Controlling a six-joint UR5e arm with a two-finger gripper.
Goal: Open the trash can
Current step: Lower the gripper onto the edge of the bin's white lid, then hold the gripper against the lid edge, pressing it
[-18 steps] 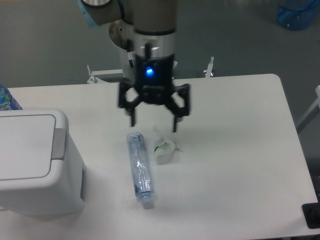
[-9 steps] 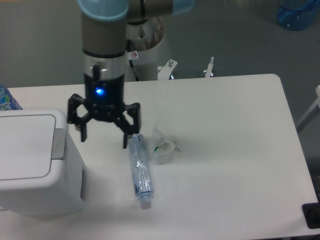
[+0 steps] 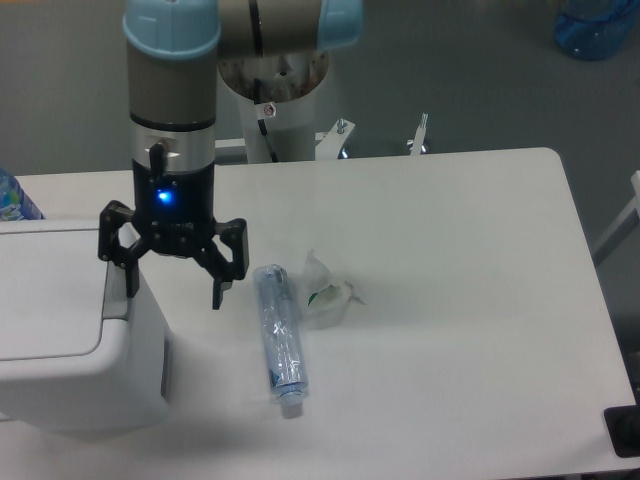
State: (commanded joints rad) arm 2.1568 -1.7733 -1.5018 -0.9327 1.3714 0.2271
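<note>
The trash can (image 3: 70, 340) is a large boxy white bin at the table's left edge, its flat inset lid (image 3: 45, 295) lying shut and a grey tab (image 3: 117, 292) on the lid's right side. My gripper (image 3: 174, 291) hangs open just above the bin's right edge. Its left finger stands over the grey tab, its right finger over the table beside the bin. Nothing is between the fingers.
A clear plastic bottle (image 3: 279, 338) lies on the white table (image 3: 460, 300) right of the gripper, with a crumpled clear wrapper (image 3: 327, 295) next to it. A blue bottle top (image 3: 12, 198) shows at the far left edge, behind the bin.
The gripper has moved leftward from above the bottle and wrapper to the bin's right edge, staying open. The lid, bottle and wrapper have not moved.
</note>
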